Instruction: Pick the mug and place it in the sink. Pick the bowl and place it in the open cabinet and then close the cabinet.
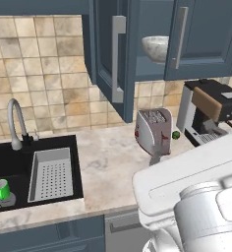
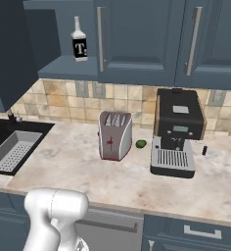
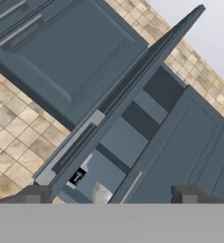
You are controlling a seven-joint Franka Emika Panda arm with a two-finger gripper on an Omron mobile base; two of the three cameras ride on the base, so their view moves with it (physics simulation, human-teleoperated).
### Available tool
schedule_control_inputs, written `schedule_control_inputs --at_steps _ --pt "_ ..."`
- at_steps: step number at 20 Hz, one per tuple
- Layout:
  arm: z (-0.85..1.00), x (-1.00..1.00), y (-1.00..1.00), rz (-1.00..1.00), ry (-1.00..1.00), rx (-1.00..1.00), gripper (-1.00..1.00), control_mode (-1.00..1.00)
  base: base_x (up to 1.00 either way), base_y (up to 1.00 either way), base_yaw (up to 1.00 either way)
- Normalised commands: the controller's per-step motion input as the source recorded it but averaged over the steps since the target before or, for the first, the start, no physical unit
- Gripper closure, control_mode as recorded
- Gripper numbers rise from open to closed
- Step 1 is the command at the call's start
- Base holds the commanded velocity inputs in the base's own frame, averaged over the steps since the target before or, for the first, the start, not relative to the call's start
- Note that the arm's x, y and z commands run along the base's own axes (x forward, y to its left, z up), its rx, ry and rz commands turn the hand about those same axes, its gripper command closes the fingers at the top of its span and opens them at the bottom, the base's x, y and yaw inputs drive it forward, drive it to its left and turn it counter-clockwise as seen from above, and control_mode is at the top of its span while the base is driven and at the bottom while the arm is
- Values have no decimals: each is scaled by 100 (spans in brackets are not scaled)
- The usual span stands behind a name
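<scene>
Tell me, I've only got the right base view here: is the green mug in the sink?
Observer: Yes. The left base view shows the mug standing upright in the sink, to the left of the grey tray.
Operator: And the bowl?
Observer: The bowl sits on the shelf inside the wall cabinet, behind the edge of the neighbouring shut door.
Operator: What's the hand doing?
Observer: In the hand view the hand is open and empty, and it faces the cabinet. The cabinet door stands open, so closing it is not yet done.
</scene>
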Motion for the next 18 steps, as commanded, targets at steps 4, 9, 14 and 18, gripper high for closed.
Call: schedule_control_inputs --at_steps 4,9,14,18 --pt "-17 32 1 0 -10 0 -100 -100 0 0 0" --pt "-19 48 2 0 0 0 -100 -100 0 0 0" --pt "-42 64 0 0 0 6 -100 -100 0 0 0" --pt "-42 55 0 0 -3 10 -100 -100 0 0 0"
